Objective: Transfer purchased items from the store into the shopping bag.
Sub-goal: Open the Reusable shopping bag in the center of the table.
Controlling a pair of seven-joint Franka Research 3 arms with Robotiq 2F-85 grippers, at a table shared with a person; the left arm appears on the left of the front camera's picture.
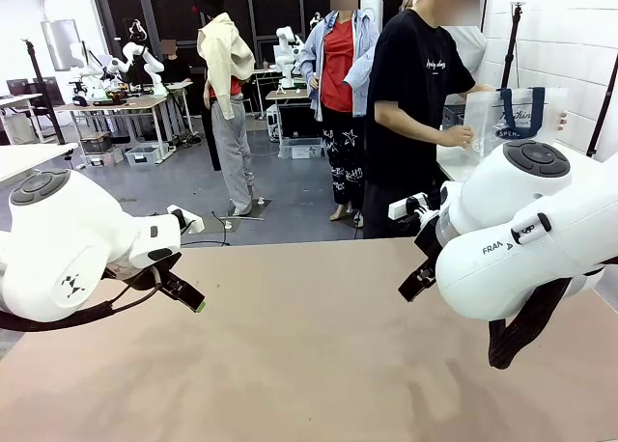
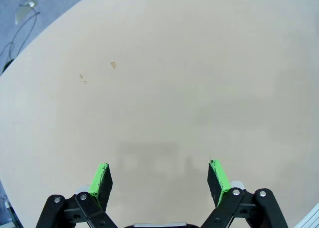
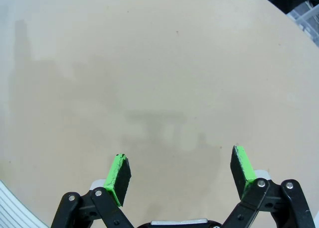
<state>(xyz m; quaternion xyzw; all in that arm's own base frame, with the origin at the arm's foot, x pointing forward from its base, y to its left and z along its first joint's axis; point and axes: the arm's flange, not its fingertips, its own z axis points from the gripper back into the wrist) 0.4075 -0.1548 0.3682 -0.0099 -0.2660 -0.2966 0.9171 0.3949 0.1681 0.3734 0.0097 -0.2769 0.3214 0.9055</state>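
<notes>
Staging looks like the step in hand, with no transfer begun. The shopping bag [image 1: 510, 122] is off the desk [image 1: 309, 365], held upright in the air beyond its far right corner by a person's hand [image 1: 466, 139] at the bag's side. It is translucent white and stiff enough to keep a boxy shape, with broad navy straps at its mouth and a navy print on its face. It seems light, so it will probably shift if nudged.

Nearer, the left gripper [image 2: 159, 180] hangs released over bare desk near the left edge. The right gripper [image 3: 181, 168] is also spread wide and empty, near the right edge.

The next move probably calls for waiting until the bag stands on the desk, mouth up and within reach.
</notes>
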